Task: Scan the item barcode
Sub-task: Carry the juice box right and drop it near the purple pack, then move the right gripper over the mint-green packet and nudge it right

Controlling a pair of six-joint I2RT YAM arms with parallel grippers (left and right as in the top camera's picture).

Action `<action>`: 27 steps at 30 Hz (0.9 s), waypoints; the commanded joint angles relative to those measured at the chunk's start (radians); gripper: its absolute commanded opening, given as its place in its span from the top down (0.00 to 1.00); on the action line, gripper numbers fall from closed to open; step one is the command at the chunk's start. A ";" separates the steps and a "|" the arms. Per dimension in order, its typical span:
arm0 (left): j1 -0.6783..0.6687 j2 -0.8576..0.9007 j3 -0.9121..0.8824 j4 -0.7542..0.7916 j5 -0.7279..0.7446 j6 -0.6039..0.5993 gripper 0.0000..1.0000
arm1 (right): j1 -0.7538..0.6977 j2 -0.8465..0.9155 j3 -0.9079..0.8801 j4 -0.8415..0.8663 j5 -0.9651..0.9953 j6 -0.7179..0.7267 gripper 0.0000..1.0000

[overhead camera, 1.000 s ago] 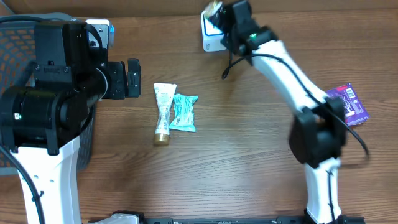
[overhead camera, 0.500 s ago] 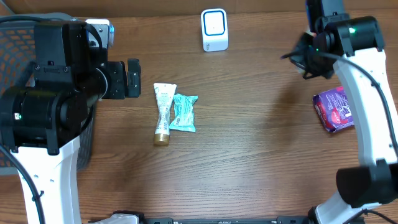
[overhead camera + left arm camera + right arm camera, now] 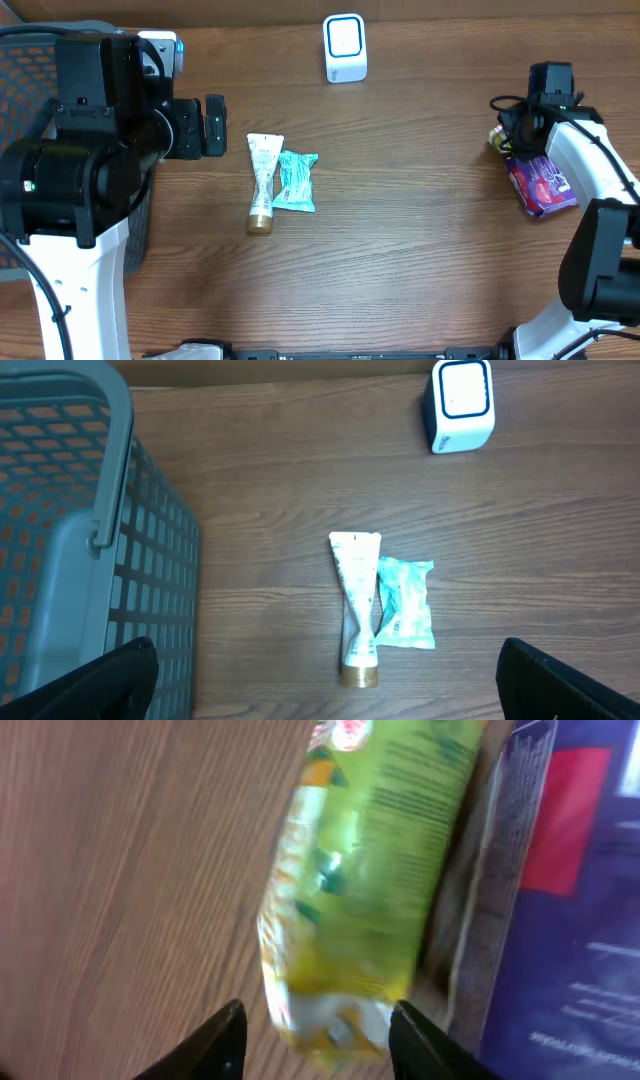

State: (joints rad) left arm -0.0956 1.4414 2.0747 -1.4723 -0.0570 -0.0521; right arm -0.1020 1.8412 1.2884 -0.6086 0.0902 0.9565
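Yellow-green packet lies on the wood against the purple pack, well apart from the scanner. My right gripper straddles its end, jaws partly apart; whether they grip it I cannot tell. Lifting now could drag it along. My left gripper gapes wide. A second ago my right arm was at the scanner.

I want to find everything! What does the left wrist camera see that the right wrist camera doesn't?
Only the left wrist view: a grey plastic mesh basket, a white tube with a gold cap, a teal packet, a white box-shaped scanner. Only the right wrist view: a yellow-green packet beside a purple packet. Both: the brown wooden table.
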 commanded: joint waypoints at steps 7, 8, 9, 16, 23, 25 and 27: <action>0.008 -0.002 0.008 0.002 -0.003 0.008 0.00 | 0.024 -0.037 0.194 -0.141 -0.344 -0.294 0.42; 0.008 -0.002 0.008 0.002 -0.003 0.008 0.00 | 0.036 -0.037 0.206 -0.152 -0.377 -0.313 0.41; 0.008 -0.002 0.008 0.003 -0.003 0.008 0.00 | 0.056 -0.037 0.211 -0.158 -0.414 -0.332 0.41; 0.008 -0.002 0.008 0.002 -0.003 0.008 0.00 | 0.369 -0.019 0.209 -0.129 -0.375 -0.336 0.36; 0.008 -0.002 0.008 0.002 -0.003 0.008 0.00 | 0.594 0.105 0.209 -0.052 -0.369 -0.243 0.35; 0.008 -0.002 0.008 0.003 -0.003 0.008 0.00 | 0.624 0.145 0.209 -0.027 -0.416 -0.231 0.36; 0.008 -0.002 0.008 0.002 -0.002 0.008 0.00 | 0.651 0.177 0.209 -0.002 -0.458 -0.231 0.36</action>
State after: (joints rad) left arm -0.0956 1.4414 2.0747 -1.4712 -0.0574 -0.0521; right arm 0.5198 1.9751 1.4815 -0.6380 -0.3096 0.6933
